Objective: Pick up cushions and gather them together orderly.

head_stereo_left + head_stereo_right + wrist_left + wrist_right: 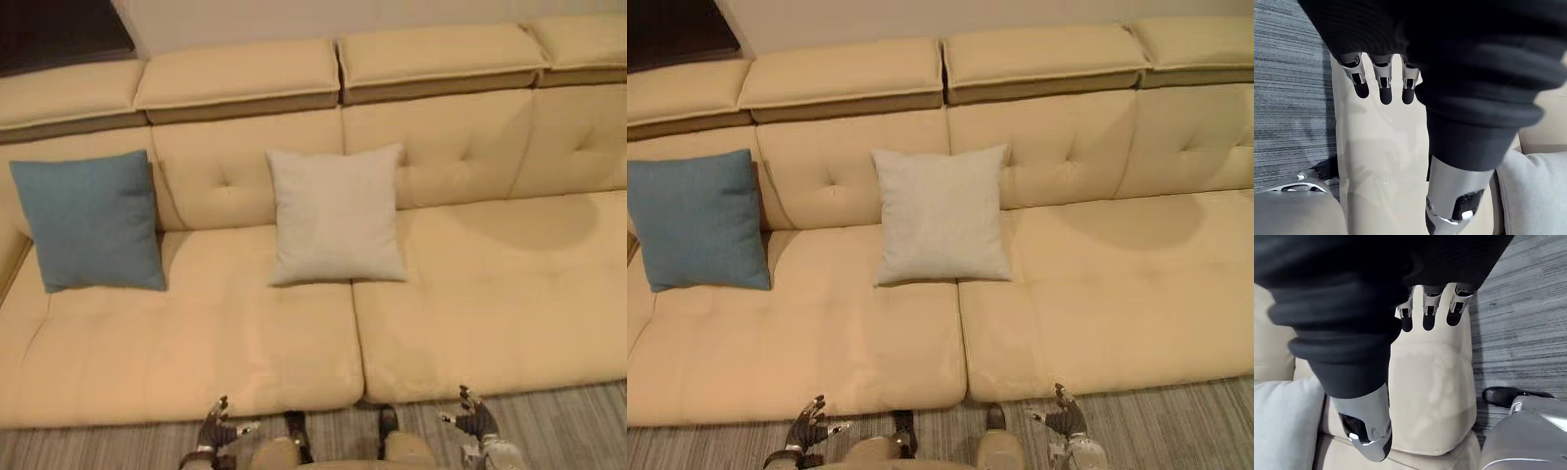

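Nearest: left hand (217, 423) and right hand (472, 419) hang low over the striped grey carpet (549, 421), just before the sofa's front edge. Fingers of both are loose and spread, holding nothing. The cream sofa (196, 343) has smooth, padded, rounded seat cushions. Further back, two square fabric cushions stand leaning on the button-tufted backrest, well apart: the pale grey cushion (336, 215) near the seat seam and the blue cushion (90, 221) by the left end. Flat padded headrests run along the top.
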{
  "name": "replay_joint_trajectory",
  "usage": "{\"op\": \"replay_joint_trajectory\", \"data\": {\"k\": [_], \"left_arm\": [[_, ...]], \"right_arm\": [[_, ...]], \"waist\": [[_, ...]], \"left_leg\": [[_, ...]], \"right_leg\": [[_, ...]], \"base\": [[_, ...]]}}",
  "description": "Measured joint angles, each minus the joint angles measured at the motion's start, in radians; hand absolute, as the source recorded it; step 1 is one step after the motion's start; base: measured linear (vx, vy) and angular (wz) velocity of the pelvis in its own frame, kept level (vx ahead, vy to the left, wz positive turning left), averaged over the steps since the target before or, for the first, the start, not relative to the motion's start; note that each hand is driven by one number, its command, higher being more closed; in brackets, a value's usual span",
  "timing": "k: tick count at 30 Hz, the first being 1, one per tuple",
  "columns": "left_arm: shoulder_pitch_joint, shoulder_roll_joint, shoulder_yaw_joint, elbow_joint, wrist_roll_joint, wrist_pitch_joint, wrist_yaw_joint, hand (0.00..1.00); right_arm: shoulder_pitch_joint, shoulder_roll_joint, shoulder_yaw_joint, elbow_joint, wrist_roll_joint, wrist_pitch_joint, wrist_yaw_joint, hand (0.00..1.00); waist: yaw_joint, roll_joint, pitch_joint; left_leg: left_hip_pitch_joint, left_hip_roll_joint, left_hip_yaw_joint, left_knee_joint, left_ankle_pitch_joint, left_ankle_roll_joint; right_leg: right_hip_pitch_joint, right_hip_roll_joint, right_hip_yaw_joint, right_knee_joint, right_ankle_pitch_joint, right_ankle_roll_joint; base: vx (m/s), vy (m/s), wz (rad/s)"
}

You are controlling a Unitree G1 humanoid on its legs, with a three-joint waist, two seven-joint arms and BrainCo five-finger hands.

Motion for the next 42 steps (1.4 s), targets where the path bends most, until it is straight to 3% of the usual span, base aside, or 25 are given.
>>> {"op": "replay_joint_trajectory", "data": {"k": [4,6,7,8,9,11,12,13,14,15,16,17,19,20,24,25,27,28,31,34,37,39,40,41,42], "left_arm": [[-0.058,0.005,-0.003,0.005,0.001,-0.001,0.000,0.00],[-0.099,0.012,-0.003,-0.032,0.001,0.000,0.003,0.00],[-0.105,0.013,0.003,-0.074,0.000,-0.004,0.004,0.00],[-0.113,0.018,0.002,-0.093,0.000,-0.004,0.004,0.00],[-0.115,0.017,0.002,-0.124,-0.006,-0.004,0.006,0.00],[-0.109,0.010,0.002,-0.151,-0.013,-0.003,0.010,0.00],[-0.106,0.008,0.003,-0.161,-0.015,-0.003,0.012,0.00],[-0.106,0.004,0.006,-0.169,-0.020,-0.003,0.019,0.00],[-0.108,-0.027,0.007,-0.171,-0.028,0.000,0.030,0.00],[-0.105,-0.052,0.005,-0.171,-0.040,0.000,0.031,0.00],[-0.100,-0.057,0.002,-0.169,-0.047,-0.001,0.031,0.00],[-0.091,-0.076,0.002,-0.157,-0.051,0.005,0.031,0.00],[-0.077,-0.085,0.002,-0.157,-0.051,0.008,0.030,0.00],[-0.072,-0.082,0.002,-0.157,-0.050,0.008,0.031,0.00],[-0.071,-0.078,0.003,-0.162,-0.050,0.004,0.030,0.00],[-0.066,-0.080,0.001,-0.160,-0.049,0.004,0.029,0.00],[-0.067,-0.080,-0.005,-0.158,-0.049,0.004,0.030,0.00],[-0.074,-0.075,-0.007,-0.157,-0.049,0.004,0.030,0.00],[-0.072,-0.074,-0.019,-0.156,-0.048,0.004,0.029,0.00],[-0.074,-0.063,-0.043,-0.143,-0.043,0.005,0.026,0.00],[-0.075,-0.061,-0.046,-0.138,-0.028,0.008,0.025,0.00],[-0.082,-0.047,-0.047,-0.140,-0.019,0.008,0.026,0.00],[-0.083,-0.043,-0.047,-0.141,-0.017,0.008,0.026,0.00],[-0.089,-0.031,-0.047,-0.152,-0.012,0.008,0.026,0.00],[-0.091,-0.026,-0.048,-0.158,-0.011,0.009,0.026,0.00]], "right_arm": [[-0.031,0.017,0.003,0.000,0.000,0.017,0.000,0.00],[-0.034,0.036,0.007,-0.018,0.002,0.017,-0.001,0.00],[-0.042,0.052,0.010,-0.020,0.003,0.020,-0.001,0.00],[-0.037,0.061,0.017,-0.027,0.004,0.022,-0.002,0.00],[-0.001,0.072,0.024,-0.048,0.008,0.020,-0.001,0.00],[0.001,0.074,0.026,-0.050,0.009,0.019,-0.002,0.00],[0.000,0.073,0.026,-0.056,0.009,0.019,-0.003,0.00],[-0.010,0.072,0.026,-0.063,0.009,0.019,-0.005,0.00],[-0.027,0.055,0.024,-0.090,0.014,0.019,-0.020,0.00],[-0.038,0.043,0.023,-0.112,0.029,0.014,-0.026,0.00],[-0.049,0.040,0.024,-0.122,0.041,0.010,-0.027,0.00],[-0.078,0.029,0.023,-0.112,0.051,0.012,-0.027,0.00],[-0.067,0.032,0.013,-0.097,0.060,0.020,-0.046,0.00],[-0.060,0.039,0.002,-0.097,0.060,0.019,-0.049,0.00],[-0.083,0.037,-0.018,-0.096,0.059,0.019,-0.058,0.00],[-0.094,0.037,-0.018,-0.096,0.059,0.019,-0.058,0.00],[-0.101,0.039,-0.019,-0.093,0.058,0.019,-0.063,0.00],[-0.101,0.048,-0.020,-0.084,0.058,0.019,-0.063,0.00],[-0.090,0.050,-0.025,-0.084,0.059,0.019,-0.064,0.00],[-0.083,0.061,-0.025,-0.076,0.060,0.019,-0.064,0.00],[-0.081,0.075,-0.026,-0.085,0.081,0.019,-0.064,0.00],[-0.082,0.086,-0.022,-0.118,0.088,0.019,-0.064,0.00],[-0.083,0.088,-0.020,-0.129,0.088,0.018,-0.064,0.00],[-0.085,0.088,-0.015,-0.147,0.090,0.017,-0.064,0.00],[-0.091,0.087,-0.015,-0.148,0.090,0.017,-0.065,0.00]], "waist": [[0.002,-0.025,0.016],[-0.001,-0.027,0.020],[0.011,-0.030,0.027],[0.012,-0.039,0.035],[0.012,-0.052,0.042],[0.021,-0.072,0.036],[0.028,-0.083,0.033],[0.042,-0.096,0.031],[0.062,-0.078,0.022],[0.085,-0.040,0.023],[0.090,-0.028,0.025],[0.074,0.016,0.049],[0.052,0.003,0.057],[0.051,-0.019,0.058],[0.054,-0.021,0.053],[0.052,-0.025,0.055],[0.052,-0.014,0.049],[0.050,-0.030,0.046],[0.046,-0.030,0.033],[0.022,-0.028,0.029],[0.014,-0.029,0.029],[-0.005,-0.031,0.030],[-0.007,-0.031,0.030],[-0.014,-0.033,0.030],[-0.015,-0.035,0.031]], "left_leg": [[-0.024,0.004,0.052,0.017,0.004,0.004],[-0.108,0.043,0.064,0.110,-0.013,0.035],[-0.137,0.072,0.071,0.141,-0.020,0.046],[-0.141,0.076,0.062,0.161,-0.026,0.052],[-0.140,0.069,0.030,0.190,-0.031,0.060],[-0.159,0.070,0.002,0.228,-0.023,0.049],[-0.173,0.071,-0.001,0.244,-0.018,0.042],[-0.201,0.074,-0.001,0.270,-0.009,0.032],[-0.257,0.112,0.000,0.286,0.021,0.020],[-0.289,0.157,-0.001,0.267,0.055,0.006],[-0.299,0.171,-0.004,0.247,0.074,0.008],[-0.301,0.206,-0.024,0.194,0.073,-0.008],[-0.284,0.199,-0.020,0.208,0.023,-0.039],[-0.274,0.173,-0.028,0.304,0.013,-0.041],[-0.258,0.120,-0.097,0.543,-0.203,-0.038],[-0.218,0.103,-0.127,0.545,-0.256,-0.040],[-0.148,0.081,-0.147,0.444,-0.294,-0.037],[-0.132,0.064,-0.128,0.399,-0.274,-0.029],[-0.116,0.038,-0.101,0.360,-0.266,-0.024],[-0.106,0.019,-0.060,0.346,-0.261,-0.014],[-0.085,0.032,0.040,0.372,-0.278,0.011],[-0.083,0.059,0.134,0.418,-0.318,0.005],[-0.080,0.074,0.166,0.428,-0.328,0.003],[-0.069,0.119,0.264,0.443,-0.349,0.011],[-0.059,0.132,0.309,0.450,-0.358,0.017]], "right_leg": [[-0.059,0.005,0.051,0.035,0.034,0.010],[-0.129,0.013,0.050,0.090,0.068,0.016],[-0.178,0.017,0.039,0.210,0.033,-0.005],[-0.217,0.007,0.026,0.406,-0.046,-0.045],[-0.214,-0.027,0.020,0.694,-0.113,-0.026],[-0.155,-0.046,0.034,0.789,-0.140,0.001],[-0.124,-0.052,0.040,0.764,-0.143,0.006],[-0.082,-0.050,0.042,0.682,-0.208,0.025],[-0.056,-0.013,0.008,0.551,-0.284,0.014],[-0.051,0.030,-0.021,0.454,-0.305,-0.019],[-0.043,0.053,-0.025,0.413,-0.315,-0.038],[-0.038,0.089,-0.052,0.365,-0.305,-0.083],[-0.041,0.079,-0.105,0.342,-0.268,-0.121],[-0.048,0.053,-0.118,0.336,-0.256,-0.129],[-0.087,0.035,-0.090,0.291,-0.185,-0.119],[-0.089,0.036,-0.077,0.277,-0.167,-0.108],[-0.089,0.037,-0.057,0.261,-0.147,-0.088],[-0.086,0.027,-0.034,0.232,-0.125,-0.067],[-0.070,0.012,-0.012,0.155,-0.078,-0.034],[-0.071,0.001,0.032,0.103,-0.034,-0.016],[-0.088,0.017,0.135,0.072,0.010,-0.005],[-0.118,0.046,0.214,0.053,0.054,-0.001],[-0.130,0.056,0.220,0.044,0.075,-0.006],[-0.153,0.068,0.146,0.004,0.129,-0.048],[-0.163,0.063,0.079,0.001,0.118,-0.084]], "base": [[0.00,-0.009,-0.37],[-0.04,-0.038,-0.17],[-0.08,-0.059,-0.11],[-0.08,-0.149,0.30],[-0.07,-0.162,0.50],[-0.12,-0.207,0.45],[-0.18,-0.267,0.22],[-0.23,-0.294,0.00],[-0.26,-0.296,-0.28],[-0.32,-0.288,-0.41],[-0.37,-0.265,-0.34],[-0.44,-0.254,0.03],[-0.38,-0.157,0.33],[-0.24,-0.110,0.21],[-0.15,0.011,-0.08],[-0.20,0.130,-0.31],[-0.14,0.153,-0.28],[-0.15,0.157,-0.25],[-0.12,0.141,-0.25],[-0.06,0.123,-0.35],[0.00,0.107,-0.93],[-0.01,0.096,-1.38],[-0.04,0.066,-2.10],[-0.03,0.009,-1.75],[-0.02,-0.012,-2.04]]}}
